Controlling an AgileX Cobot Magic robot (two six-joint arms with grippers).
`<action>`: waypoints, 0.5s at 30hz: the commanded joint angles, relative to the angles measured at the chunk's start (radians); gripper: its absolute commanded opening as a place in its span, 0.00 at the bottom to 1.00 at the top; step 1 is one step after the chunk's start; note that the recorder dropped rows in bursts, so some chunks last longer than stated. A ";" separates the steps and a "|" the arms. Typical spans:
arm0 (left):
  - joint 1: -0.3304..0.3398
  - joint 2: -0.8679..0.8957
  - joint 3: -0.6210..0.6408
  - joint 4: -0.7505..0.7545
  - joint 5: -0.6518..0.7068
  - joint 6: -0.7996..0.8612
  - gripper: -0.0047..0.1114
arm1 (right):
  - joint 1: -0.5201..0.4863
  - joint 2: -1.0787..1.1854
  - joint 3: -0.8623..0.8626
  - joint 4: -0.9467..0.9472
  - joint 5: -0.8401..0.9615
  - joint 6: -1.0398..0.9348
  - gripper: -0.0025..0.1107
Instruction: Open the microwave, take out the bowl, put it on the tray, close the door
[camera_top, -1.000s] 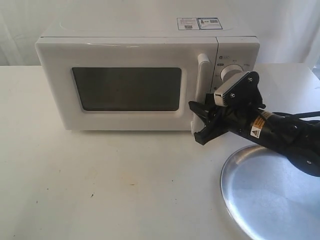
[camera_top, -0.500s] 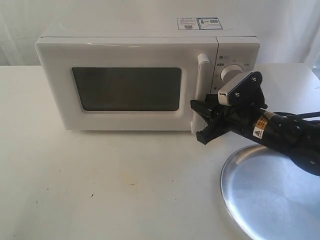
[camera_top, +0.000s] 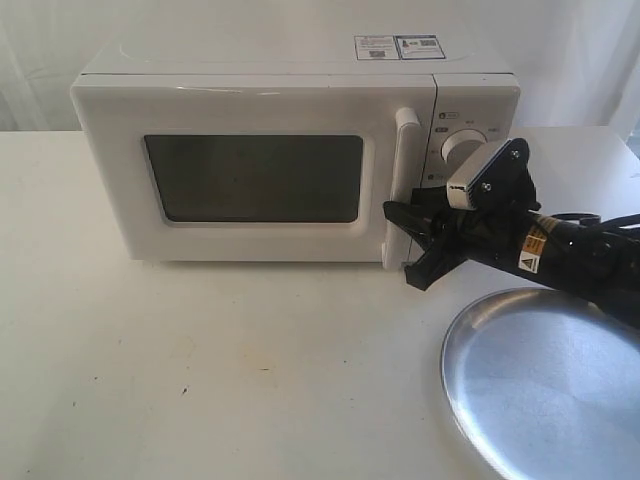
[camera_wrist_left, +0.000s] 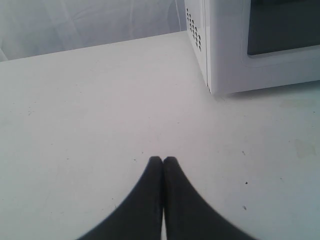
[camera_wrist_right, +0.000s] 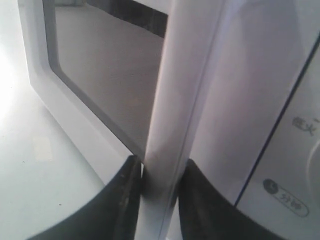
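Note:
The white microwave (camera_top: 260, 100) stands at the back of the table with its door (camera_top: 130, 180) closed. My right gripper (camera_top: 408, 243) reaches in from the right to the lower end of the vertical bar handle (camera_top: 403, 150). In the right wrist view the handle (camera_wrist_right: 175, 100) runs between the two dark fingers of the right gripper (camera_wrist_right: 160, 167), which are shut on it. The silver tray (camera_top: 545, 380) lies at the front right, under the right arm. The bowl is hidden. My left gripper (camera_wrist_left: 162, 160) is shut on nothing, well above the table beside the microwave (camera_wrist_left: 225, 50).
Two round dials (camera_top: 460, 148) sit on the panel right of the handle. Bare white table (camera_top: 220, 360) stretches in front of the microwave. A pale curtain hangs behind.
My right gripper and arm have shifted slightly to the right at the handle's lower end. The door looks unchanged.

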 joint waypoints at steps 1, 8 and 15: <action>-0.004 -0.002 -0.001 0.000 -0.003 0.000 0.04 | 0.029 -0.023 0.027 -0.389 -0.179 -0.019 0.02; -0.004 -0.002 -0.001 0.000 -0.003 0.000 0.04 | 0.029 -0.047 0.027 -0.493 -0.179 0.013 0.02; -0.004 -0.002 -0.001 0.000 -0.001 0.000 0.04 | 0.029 -0.096 0.027 -0.572 -0.179 0.061 0.02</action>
